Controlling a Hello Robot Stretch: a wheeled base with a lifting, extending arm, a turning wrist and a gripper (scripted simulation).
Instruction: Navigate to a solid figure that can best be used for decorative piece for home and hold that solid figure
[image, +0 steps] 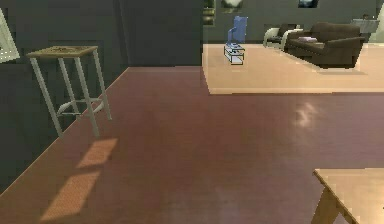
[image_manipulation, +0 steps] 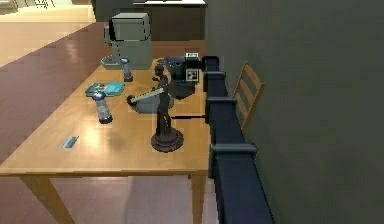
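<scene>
A dark statuette of a standing figure (image_manipulation: 166, 118) rises from a round base on the wooden table (image_manipulation: 60, 165) in the arm side view. The dark arm comes up from the bottom edge along the table's right side. Its two white marked squares (image_manipulation: 198, 68) sit at the far end. Left of them the gripper (image_manipulation: 150, 97) reaches over the table close to the statuette's upper half. The statuette stands on the table at the gripper, so I cannot tell whether it holds anything.
On the table are a grey box (image_manipulation: 130, 35), a teal object (image_manipulation: 105, 90), two small cylinders (image_manipulation: 105, 110) and a small flat grey piece (image_manipulation: 70, 142). A wooden chair (image_manipulation: 246, 95) stands by the wall. The forward view has a tall stool table (image: 65, 55), a dark sofa (image: 330, 42), a tan rug (image: 290, 72) and a table corner (image: 350, 195).
</scene>
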